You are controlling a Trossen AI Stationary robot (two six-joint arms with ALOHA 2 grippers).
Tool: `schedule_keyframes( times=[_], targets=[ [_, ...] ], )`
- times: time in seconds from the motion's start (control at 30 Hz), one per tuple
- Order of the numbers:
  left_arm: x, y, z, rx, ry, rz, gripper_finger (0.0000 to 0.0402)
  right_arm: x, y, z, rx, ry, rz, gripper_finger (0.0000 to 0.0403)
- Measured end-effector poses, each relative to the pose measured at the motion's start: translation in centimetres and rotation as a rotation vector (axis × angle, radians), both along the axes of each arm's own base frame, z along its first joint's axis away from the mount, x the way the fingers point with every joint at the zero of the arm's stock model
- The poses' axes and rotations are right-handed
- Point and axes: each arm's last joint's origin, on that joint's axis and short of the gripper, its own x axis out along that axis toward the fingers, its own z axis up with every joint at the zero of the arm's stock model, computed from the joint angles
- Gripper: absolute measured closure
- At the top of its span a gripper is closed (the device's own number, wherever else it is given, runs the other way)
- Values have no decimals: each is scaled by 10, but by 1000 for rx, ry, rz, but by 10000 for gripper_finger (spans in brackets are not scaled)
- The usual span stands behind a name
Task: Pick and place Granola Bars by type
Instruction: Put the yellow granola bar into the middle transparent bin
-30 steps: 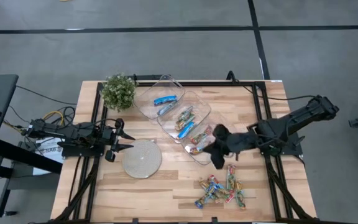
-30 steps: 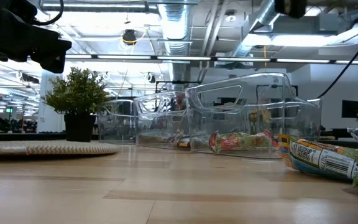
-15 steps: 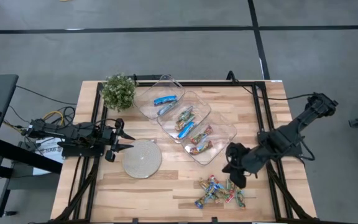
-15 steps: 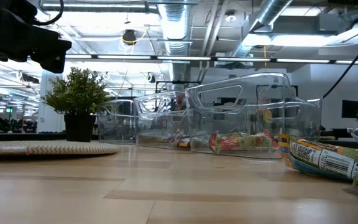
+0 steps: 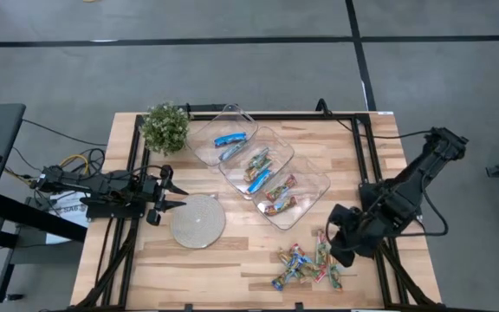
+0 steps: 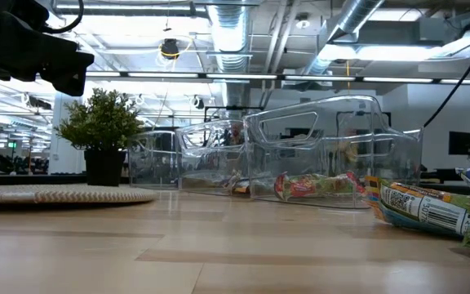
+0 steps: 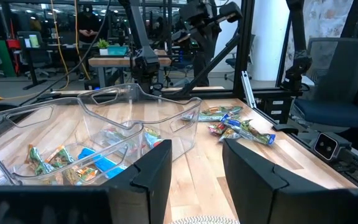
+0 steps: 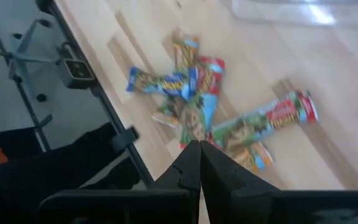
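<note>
Several loose Granola Bars (image 5: 307, 264) in blue and green-red foil lie in a pile on the wooden table near its front right; the right wrist view shows them as well (image 8: 216, 106). More bars lie in three clear trays (image 5: 258, 165). My right gripper (image 5: 340, 250) hangs shut above the pile's right edge, pointing steeply down (image 8: 199, 163), and touches nothing. My left gripper (image 5: 165, 192) waits level at the table's left edge, open and empty (image 7: 197, 180).
A potted plant (image 5: 165, 126) stands at the far left corner. A round grey disc (image 5: 198, 221) lies in front of my left gripper. The trays run in a slanting row from the far middle toward the pile. Bare wood lies between disc and pile.
My right gripper has swung from above the nearest tray toward the table's near right, tipping more steeply downward, and now hangs by the loose pile. It has stayed shut. The bars and trays have not moved.
</note>
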Motion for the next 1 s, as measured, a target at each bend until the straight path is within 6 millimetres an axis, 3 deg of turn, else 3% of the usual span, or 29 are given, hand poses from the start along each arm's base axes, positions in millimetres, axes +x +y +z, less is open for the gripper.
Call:
schedule_keyframes(
  times=[0.27,0.73,1.0],
  targets=[
    [0,0,0,0,0,0,264,-17,14,-3,53,74,-86,401],
    [0,0,0,0,0,0,264,-48,12,-10,12,297,-320,401],
    [0,0,0,0,0,0,264,-55,14,-12,13,344,-404,401]
  ],
)
